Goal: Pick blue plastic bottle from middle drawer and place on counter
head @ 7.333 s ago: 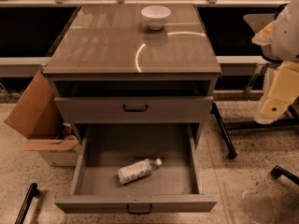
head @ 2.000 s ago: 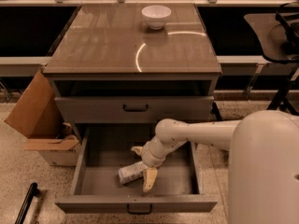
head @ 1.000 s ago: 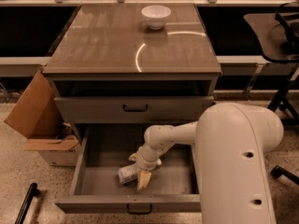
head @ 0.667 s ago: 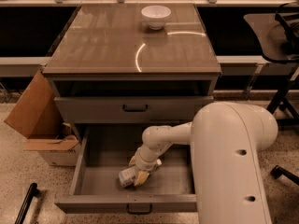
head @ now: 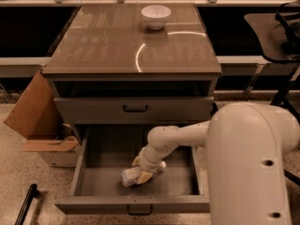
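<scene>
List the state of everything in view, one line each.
Lower drawer: pulled open.
Upper drawer: shut.
Bottle: lying on its side on the lower drawer's floor, cap to the right.
Gripper: down in the lower drawer, at the bottle.
Bowl: upright, near the far edge of the counter.
Cardboard box: on the floor, flaps open.

The counter [head: 93,46] is shiny and holds a white bowl [head: 156,16] near its back edge. Below, the blue plastic bottle [head: 129,177] lies on the floor of the middle drawer [head: 93,184], with the gripper [head: 141,170] right at it.
</scene>
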{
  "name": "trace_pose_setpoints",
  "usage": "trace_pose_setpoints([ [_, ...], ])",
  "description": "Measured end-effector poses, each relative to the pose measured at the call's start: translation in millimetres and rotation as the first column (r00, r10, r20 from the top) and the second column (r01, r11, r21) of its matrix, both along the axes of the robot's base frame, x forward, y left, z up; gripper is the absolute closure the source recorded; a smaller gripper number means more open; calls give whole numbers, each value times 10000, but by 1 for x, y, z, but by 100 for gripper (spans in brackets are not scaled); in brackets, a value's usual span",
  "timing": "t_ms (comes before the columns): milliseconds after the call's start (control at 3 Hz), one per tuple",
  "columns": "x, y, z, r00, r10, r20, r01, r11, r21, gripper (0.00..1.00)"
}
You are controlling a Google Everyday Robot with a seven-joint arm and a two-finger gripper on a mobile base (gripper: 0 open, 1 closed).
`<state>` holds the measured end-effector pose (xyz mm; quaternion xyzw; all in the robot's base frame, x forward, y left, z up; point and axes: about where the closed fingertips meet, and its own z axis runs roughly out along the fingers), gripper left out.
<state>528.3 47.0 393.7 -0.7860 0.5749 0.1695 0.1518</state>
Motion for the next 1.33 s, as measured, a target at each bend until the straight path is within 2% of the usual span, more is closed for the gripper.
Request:
trace_pose_setpoints([
  [333,-6,-24,53,9992,-202,352,185,9987,481,100],
  [1000,6,-84,165,9922,-571,1113,406,9886,1450,100],
  [1333,6,-84,165,9921,-571,1114,406,9886,1448,100],
])
